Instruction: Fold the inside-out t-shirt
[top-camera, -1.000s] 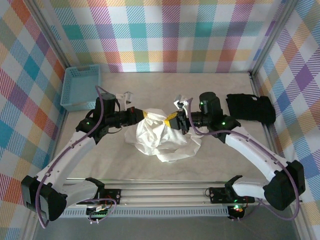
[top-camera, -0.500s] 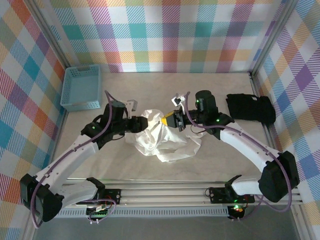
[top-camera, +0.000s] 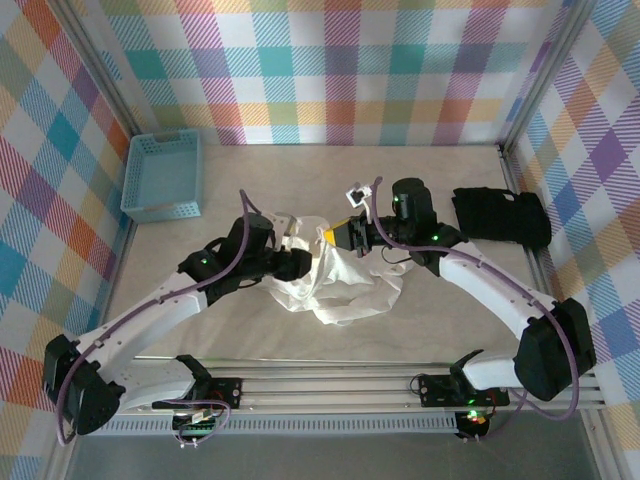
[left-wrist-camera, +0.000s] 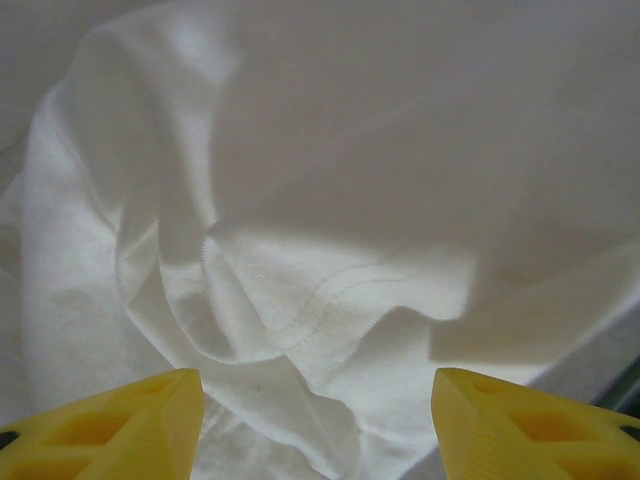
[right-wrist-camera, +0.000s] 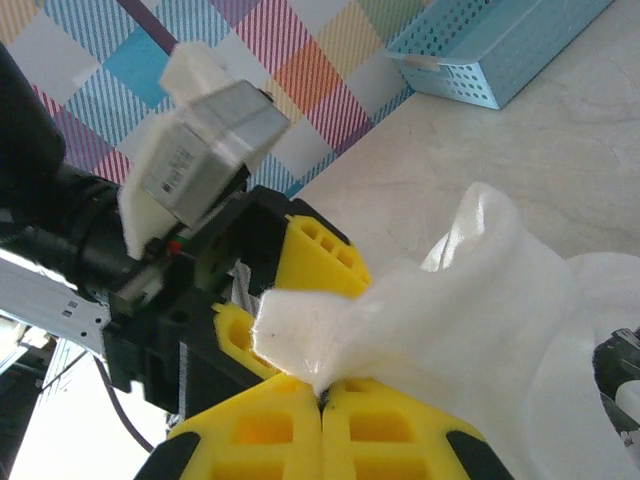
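Blue basket (top-camera: 160, 175) sits back left on my feed. My left gripper (left-wrist-camera: 312, 390) has its jaws apart, right up against the crumpled white t-shirt (top-camera: 345, 290) mid-table, nothing pinched. Right gripper (right-wrist-camera: 322, 385) is clamped on a raised fold of it. Black folded garment (top-camera: 500, 218) lies far right.

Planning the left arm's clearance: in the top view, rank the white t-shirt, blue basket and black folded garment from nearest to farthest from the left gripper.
1. white t-shirt: crumpled mid-table, right at the left gripper.
2. blue basket: far-left corner of the table.
3. black folded garment: by the right edge, beyond the right arm.
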